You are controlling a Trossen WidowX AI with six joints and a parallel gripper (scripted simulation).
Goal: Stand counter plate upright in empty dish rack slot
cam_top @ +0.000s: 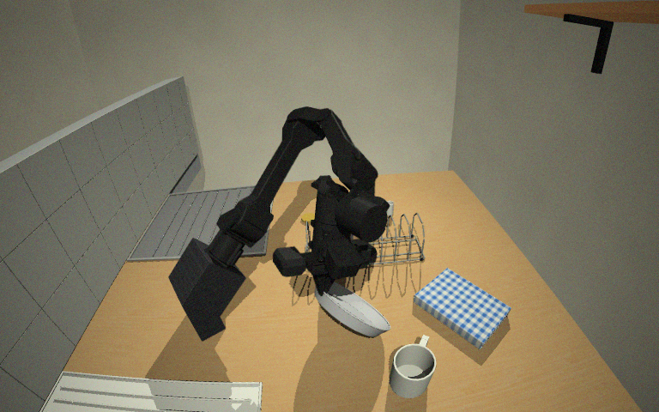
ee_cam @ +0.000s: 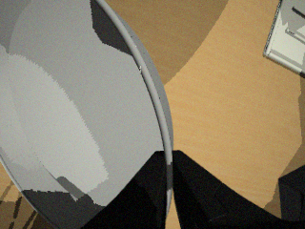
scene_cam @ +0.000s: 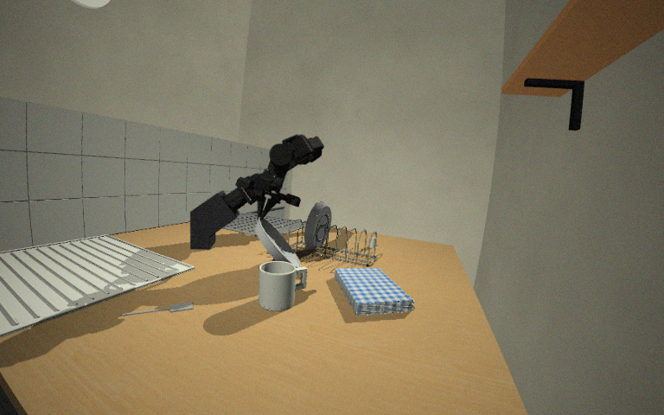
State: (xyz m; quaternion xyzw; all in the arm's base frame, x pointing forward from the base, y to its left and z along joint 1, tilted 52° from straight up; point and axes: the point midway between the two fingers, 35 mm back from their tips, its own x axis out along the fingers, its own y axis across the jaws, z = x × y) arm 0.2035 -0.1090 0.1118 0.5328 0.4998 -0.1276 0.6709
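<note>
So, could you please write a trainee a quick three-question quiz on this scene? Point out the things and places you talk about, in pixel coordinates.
1. True or false: the black parallel-jaw gripper (cam_top: 326,291) (scene_cam: 261,218) (ee_cam: 168,159) is shut on the rim of the tilted pale round plate (cam_top: 353,311) (scene_cam: 277,245) (ee_cam: 129,95).
2. Which item is nearest the grey cylindrical mug (cam_top: 412,376) (scene_cam: 277,286) on its handle side in the exterior view: (a) a yellow sponge, (b) the blue-and-white checked cloth (cam_top: 462,305) (scene_cam: 372,288), (c) a wooden spoon?
3. Fill in: the other grey round plate (scene_cam: 318,226) stands upright in the wire dish ____.

Key: 1 true; 2 b; 3 rack.
</note>
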